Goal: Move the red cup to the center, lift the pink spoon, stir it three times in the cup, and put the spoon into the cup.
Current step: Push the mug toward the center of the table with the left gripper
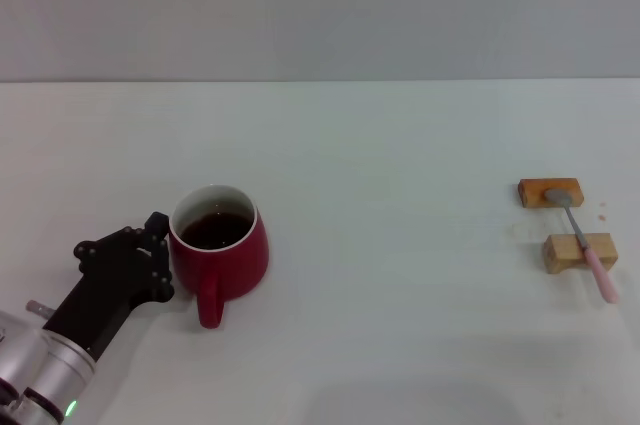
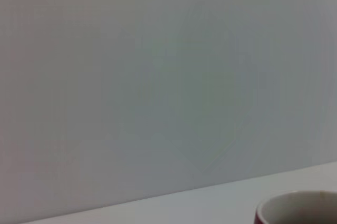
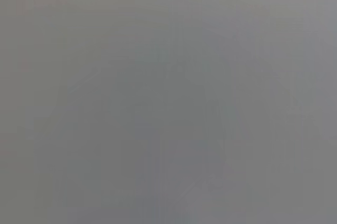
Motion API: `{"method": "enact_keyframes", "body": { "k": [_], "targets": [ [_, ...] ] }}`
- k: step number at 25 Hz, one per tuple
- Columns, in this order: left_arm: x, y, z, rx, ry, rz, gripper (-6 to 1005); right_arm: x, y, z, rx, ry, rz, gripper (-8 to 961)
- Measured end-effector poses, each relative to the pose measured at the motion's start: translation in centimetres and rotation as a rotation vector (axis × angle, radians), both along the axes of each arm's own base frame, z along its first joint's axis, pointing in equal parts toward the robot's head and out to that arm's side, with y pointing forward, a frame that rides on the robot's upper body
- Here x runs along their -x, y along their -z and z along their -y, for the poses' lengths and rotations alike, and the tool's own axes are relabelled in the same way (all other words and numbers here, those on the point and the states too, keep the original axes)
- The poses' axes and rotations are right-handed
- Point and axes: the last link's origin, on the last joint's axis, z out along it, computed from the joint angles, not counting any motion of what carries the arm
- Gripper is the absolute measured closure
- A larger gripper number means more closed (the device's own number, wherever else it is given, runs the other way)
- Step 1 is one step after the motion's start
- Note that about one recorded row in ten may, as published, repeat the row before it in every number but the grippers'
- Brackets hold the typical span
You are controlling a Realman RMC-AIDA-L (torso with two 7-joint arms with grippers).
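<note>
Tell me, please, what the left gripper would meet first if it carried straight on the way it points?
The red cup: the left gripper sits right beside its wall, pointing at it. Actual contact is unclear.

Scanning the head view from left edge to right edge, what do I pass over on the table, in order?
Left gripper, pressed against the cup's left side → red cup with dark liquid → a long bare stretch of white table → pink spoon, lying across two wooden blocks at the right. The right gripper is not in view.
</note>
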Motion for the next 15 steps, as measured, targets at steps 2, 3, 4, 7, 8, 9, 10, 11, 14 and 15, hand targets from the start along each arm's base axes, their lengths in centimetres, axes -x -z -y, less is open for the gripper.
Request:
{"method": "enact_keyframes", "body": {
  "k": [2,3,4,7,8,9,10,11,14,15],
  "targets": [
    [-0.2,0.2,-0.1,0.006,0.0,0.005,1001,0.0,0.0,0.1,-0.002,-0.001,0.0,238],
    [-0.4,0.4,-0.2,0.015,0.005,0.006,1001,0.0,0.0,0.1,-0.003,-0.002,-0.001,238],
    [-0.4,0.4,-0.2,0.015,0.005,0.006,1001,0.0,-0.1,0.1,-0.004,-0.003,-0.001,238],
    [-0.8,0.7,-0.3,0.027,0.01,0.011,1001,0.0,0.0,0.1,-0.003,-0.004,-0.002,238],
    [-1.1,1.0,-0.4,0.038,0.013,0.017,1001,0.1,0.0,0.1,0.0,-0.006,-0.002,238],
    [-1.2,1.1,-0.4,0.042,0.014,0.018,1001,0.1,0.0,0.1,0.002,-0.008,-0.002,238],
    [-1.4,1.4,-0.4,0.053,0.018,0.021,1001,0.1,0.0,0.1,0.002,-0.008,-0.002,238],
    [-1.7,1.8,-0.5,0.07,0.025,0.024,1001,0.2,0.1,0.1,0.005,-0.012,-0.002,238],
    [-2.1,2.2,-0.4,0.084,0.031,0.028,1002,0.2,0.1,0.1,0.006,-0.013,-0.002,238],
    [-2.2,2.3,-0.4,0.086,0.034,0.03,1002,0.2,0.1,0.1,0.006,-0.013,-0.002,238]
  ]
}}
